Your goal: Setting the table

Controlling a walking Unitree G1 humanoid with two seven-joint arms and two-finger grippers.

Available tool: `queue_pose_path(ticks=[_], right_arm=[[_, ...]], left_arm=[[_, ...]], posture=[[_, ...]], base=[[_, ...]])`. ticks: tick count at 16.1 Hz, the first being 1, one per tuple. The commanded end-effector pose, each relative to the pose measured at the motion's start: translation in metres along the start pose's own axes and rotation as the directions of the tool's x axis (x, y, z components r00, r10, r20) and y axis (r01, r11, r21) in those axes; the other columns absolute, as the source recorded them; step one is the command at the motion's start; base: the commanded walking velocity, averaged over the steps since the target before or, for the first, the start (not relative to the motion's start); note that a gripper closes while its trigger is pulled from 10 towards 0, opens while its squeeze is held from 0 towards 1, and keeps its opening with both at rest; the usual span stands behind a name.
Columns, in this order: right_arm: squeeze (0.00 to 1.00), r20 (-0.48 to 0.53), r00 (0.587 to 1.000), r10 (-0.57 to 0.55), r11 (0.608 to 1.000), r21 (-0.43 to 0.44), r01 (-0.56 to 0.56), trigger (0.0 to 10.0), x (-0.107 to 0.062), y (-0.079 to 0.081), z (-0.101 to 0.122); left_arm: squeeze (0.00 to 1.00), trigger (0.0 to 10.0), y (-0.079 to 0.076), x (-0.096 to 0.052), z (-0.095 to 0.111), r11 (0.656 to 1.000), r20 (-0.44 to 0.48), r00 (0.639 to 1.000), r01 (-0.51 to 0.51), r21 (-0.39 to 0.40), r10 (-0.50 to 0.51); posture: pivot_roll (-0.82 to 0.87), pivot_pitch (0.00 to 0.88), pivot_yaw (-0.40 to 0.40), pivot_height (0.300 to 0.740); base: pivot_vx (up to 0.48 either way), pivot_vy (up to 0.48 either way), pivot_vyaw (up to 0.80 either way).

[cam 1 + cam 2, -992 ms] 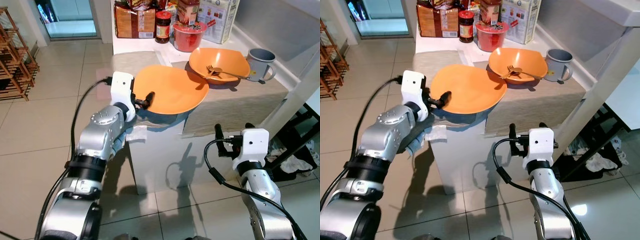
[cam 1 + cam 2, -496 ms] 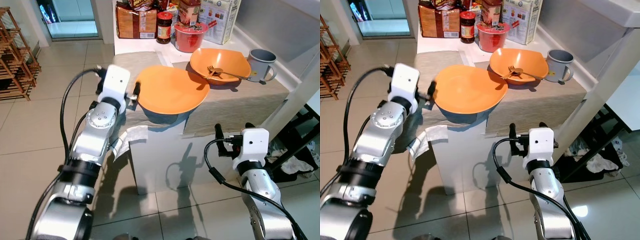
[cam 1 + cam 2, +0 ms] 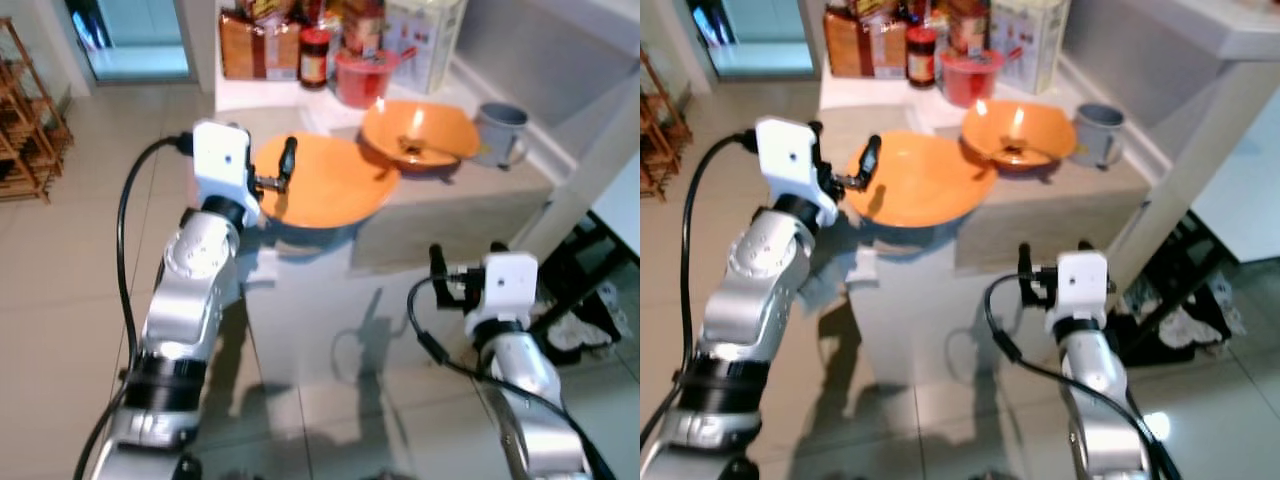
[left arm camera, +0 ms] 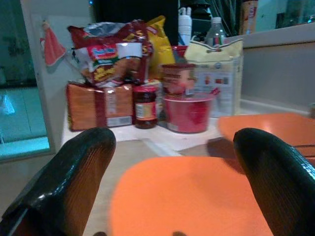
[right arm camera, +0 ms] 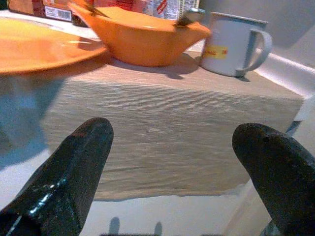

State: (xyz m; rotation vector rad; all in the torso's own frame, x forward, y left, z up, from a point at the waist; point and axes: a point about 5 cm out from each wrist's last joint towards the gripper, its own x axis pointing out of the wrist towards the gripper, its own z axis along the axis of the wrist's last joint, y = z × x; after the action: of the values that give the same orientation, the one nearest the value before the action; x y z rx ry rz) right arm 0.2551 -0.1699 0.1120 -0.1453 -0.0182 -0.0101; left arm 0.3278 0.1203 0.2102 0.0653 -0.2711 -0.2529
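Note:
An orange plate (image 3: 330, 180) lies on the beige runner (image 3: 445, 205) at the table's near left corner, its rim reaching past the front edge. My left gripper (image 3: 272, 180) hovers at the plate's left rim, open and empty; in the left wrist view both fingers (image 4: 81, 162) straddle the plate (image 4: 197, 196) from above. Behind it stands an orange bowl (image 3: 420, 128) with a fork (image 3: 412, 150) inside, and a grey mug (image 3: 497, 132) to its right. My right gripper (image 3: 466, 262) is open, low in front of the table, facing the runner's hanging edge (image 5: 162, 132).
Food packets, a jar (image 3: 312, 68) and a red tub (image 3: 360, 75) crowd the back of the white table. A wooden rack (image 3: 30, 125) stands on the tiled floor to the left. A dark frame (image 3: 590, 270) stands to the table's right.
The plate stayed on the table and my left gripper left its rim, rising beside it. The right arm stayed put. The camera shifted and the picture blurred.

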Motion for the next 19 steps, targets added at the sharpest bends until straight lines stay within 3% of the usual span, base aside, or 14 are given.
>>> queue_pose_path(ticks=[1, 7, 13, 15, 18, 19], right_arm=[[0.16, 0.007, 1.0, -0.006, 1.0, -0.008, 0.006, 10.0, 0.002, -0.001, 0.001], [0.12, -0.001, 1.0, -0.016, 1.0, -0.02, 0.016, 10.0, 0.005, -0.001, 0.0], [0.07, -0.003, 1.0, -0.025, 1.0, -0.014, 0.025, 10.0, 0.004, -0.002, -0.001], [0.08, 0.008, 1.0, -0.029, 1.0, -0.012, 0.029, 10.0, 0.002, -0.003, 0.0], [0.09, 0.027, 0.999, -0.018, 0.999, -0.031, 0.019, 10.0, -0.015, -0.011, 0.003], [0.09, 0.026, 1.0, -0.014, 0.999, -0.035, 0.014, 10.0, -0.019, -0.013, 0.003]], left_arm=[[0.0, 10.0, -0.006, -0.001, -0.002, 1.0, -0.015, 1.0, 0.019, 0.002, -0.019], [0.0, 10.0, -0.005, 0.001, -0.006, 1.0, -0.061, 0.998, 0.006, 0.012, -0.005], [0.0, 10.0, -0.011, 0.0, -0.012, 0.999, -0.099, 0.994, 0.046, 0.025, -0.043], [0.0, 10.0, -0.006, -0.008, -0.022, 0.998, -0.148, 0.987, 0.063, 0.02, -0.06], [0.0, 10.0, 0.034, -0.061, -0.05, 0.996, -0.269, 0.961, 0.079, 0.036, -0.066], [0.0, 10.0, 0.038, -0.071, -0.051, 0.997, -0.278, 0.958, 0.078, 0.021, -0.069]], posture=[[-0.01, 0.0, -0.021, 0.74], [-0.01, 0.0, -0.018, 0.74], [-0.02, 0.0, -0.015, 0.74], [-0.02, 0.0, -0.008, 0.74], [-0.03, 0.0, 0.007, 0.74], [-0.03, 0.0, 0.009, 0.74]], base=[[0.0, -0.472, 0.74], [0.0, -0.449, 0.73], [0.089, -0.416, 0.0], [0.0, 0.0, 0.0], [0.0, 0.0, 0.0], [0.0, 0.0, 0.0]])
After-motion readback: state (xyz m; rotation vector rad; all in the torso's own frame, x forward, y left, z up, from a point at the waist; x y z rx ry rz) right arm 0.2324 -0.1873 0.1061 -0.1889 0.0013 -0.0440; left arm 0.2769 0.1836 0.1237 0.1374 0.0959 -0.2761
